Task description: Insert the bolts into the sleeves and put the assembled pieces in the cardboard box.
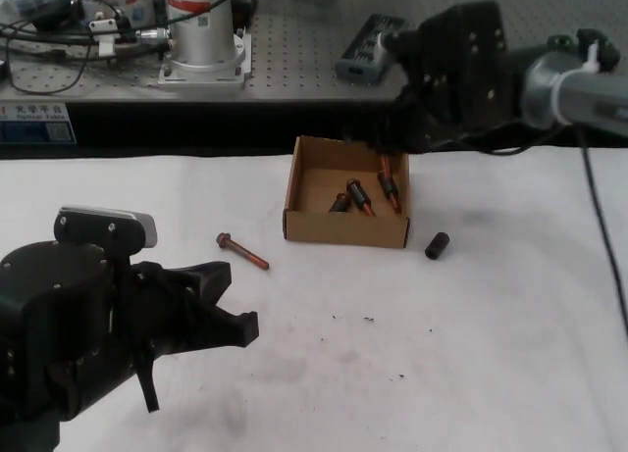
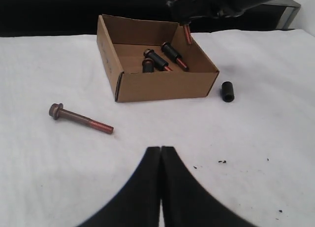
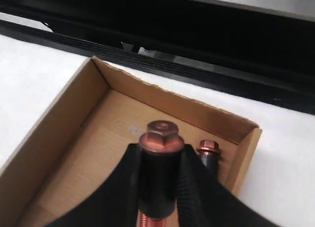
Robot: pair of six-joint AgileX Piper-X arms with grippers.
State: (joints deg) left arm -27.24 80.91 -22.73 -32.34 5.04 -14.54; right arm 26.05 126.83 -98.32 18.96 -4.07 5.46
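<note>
The cardboard box (image 1: pixel 304 182) (image 2: pixel 167 86) (image 3: pixel 59 133) stands mid-bench. My right gripper (image 1: pixel 385 150) (image 3: pixel 160 187) hangs over its far right corner, shut on a bolt in a black sleeve (image 1: pixel 386 165) (image 2: pixel 187 36) (image 3: pixel 160 165), held upright with the head up. Assembled pieces (image 1: pixel 358 195) (image 2: pixel 170 53) (image 3: pixel 209 150) lie in the box. A loose bolt (image 1: pixel 242 251) (image 2: pixel 78 117) lies on the white cloth left of the box. A loose black sleeve (image 1: pixel 438 245) (image 2: pixel 227 91) lies right of it. Low at the near left, my left gripper (image 1: pixel 240 297) (image 2: pixel 161 155) is shut and empty, short of the loose bolt.
A white cloth (image 1: pixel 392 354) covers the bench. Behind it runs a black edge and a perforated metal plate with a silver post (image 1: pixel 201 25), cables and a grey device (image 1: pixel 365 45). Small dark specks (image 2: pixel 221 162) dot the cloth.
</note>
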